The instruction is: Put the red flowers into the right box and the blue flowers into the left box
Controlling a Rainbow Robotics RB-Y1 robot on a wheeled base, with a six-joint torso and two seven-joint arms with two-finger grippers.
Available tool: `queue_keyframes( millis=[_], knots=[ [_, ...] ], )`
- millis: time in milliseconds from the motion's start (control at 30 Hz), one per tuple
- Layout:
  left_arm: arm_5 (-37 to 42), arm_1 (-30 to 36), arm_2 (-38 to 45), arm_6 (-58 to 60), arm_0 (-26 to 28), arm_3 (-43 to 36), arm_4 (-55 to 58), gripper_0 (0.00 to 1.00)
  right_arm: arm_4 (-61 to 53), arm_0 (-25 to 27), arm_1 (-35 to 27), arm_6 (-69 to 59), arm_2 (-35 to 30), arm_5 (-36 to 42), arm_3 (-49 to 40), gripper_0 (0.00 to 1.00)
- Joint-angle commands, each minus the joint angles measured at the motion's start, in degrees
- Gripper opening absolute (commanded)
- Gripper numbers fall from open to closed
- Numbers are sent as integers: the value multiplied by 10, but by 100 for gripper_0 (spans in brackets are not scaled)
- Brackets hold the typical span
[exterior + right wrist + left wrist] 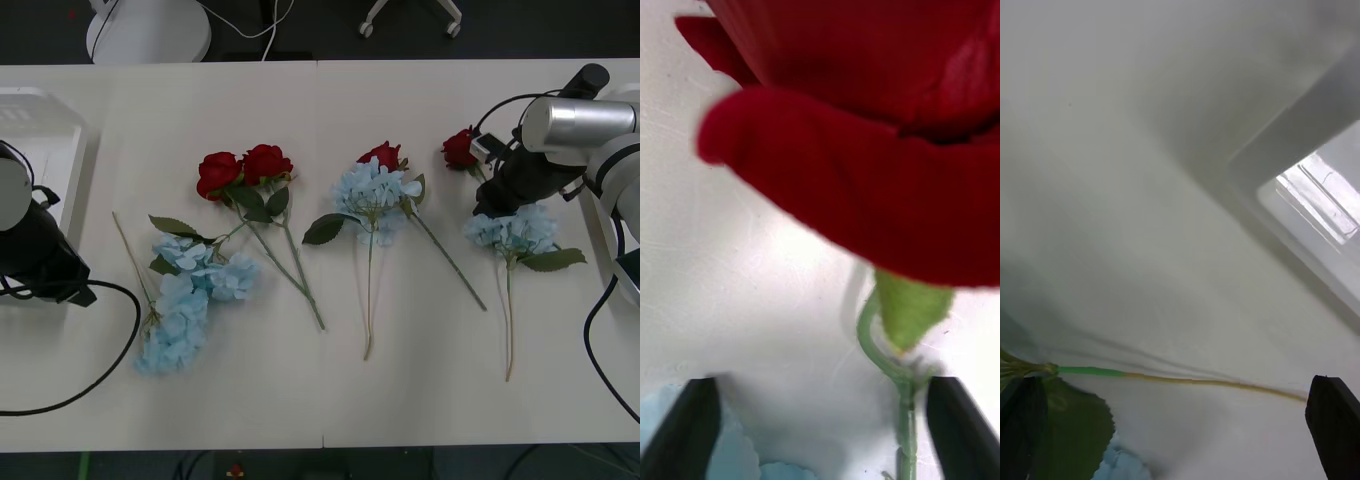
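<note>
Front view. Eight flowers lay across the white table (300, 400). A pair of red flowers (243, 168) sat in the upper centre-left, a third (383, 155) in the upper centre touching a blue flower (374, 192), and a fourth (460, 148) at the upper right. Two more blue flowers (190, 295) lay at the lower left and another (512, 230) at the right. The left box (40, 130) showed at the left edge; the right box (600, 225) was probably the white strip at the right edge, mostly hidden by the arm. The right gripper (490, 175) hovered just beside the fourth rose, and the left arm was moving at the left edge.

Right wrist view. The black fingers (689, 427) stood wide apart, holding nothing, with the rose's green stem (902, 405) between them and the bloom (865, 112) just beyond.

Left wrist view. The left fingers (1334, 424) stood wide and empty above a stem (1172, 379) and a corner of the left box (1300, 135).

Step in hand: reaching for the rightmost rose. The next move calls for closing on the stem below the bloom. No writing could be read.
</note>
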Motion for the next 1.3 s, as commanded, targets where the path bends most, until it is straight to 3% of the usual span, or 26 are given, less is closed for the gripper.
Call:
queue_keyframes(
  millis=[33, 333, 500, 1000, 1300],
  knots=[
    [-8, -55, -5, -7, -28, 19, -62, 100, 9, -31, 17, -23, 4, -4, 4, 32],
    [-54, -106, -7, -4, -63, 89, -95, 100, 10, -31, 20, -26, 4, -5, 9, 30],
    [-64, -124, -8, -4, -87, 119, -103, 100, 9, -31, 20, -27, 3, -5, 10, 0],
    [-64, -187, -15, -12, -63, 130, -171, 100, -22, -35, 23, -24, -9, 4, 10, 0],
    [-70, -206, -14, -24, -17, 110, -221, 100, -118, -76, -23, -19, -30, 56, -8, 0]
  ],
)
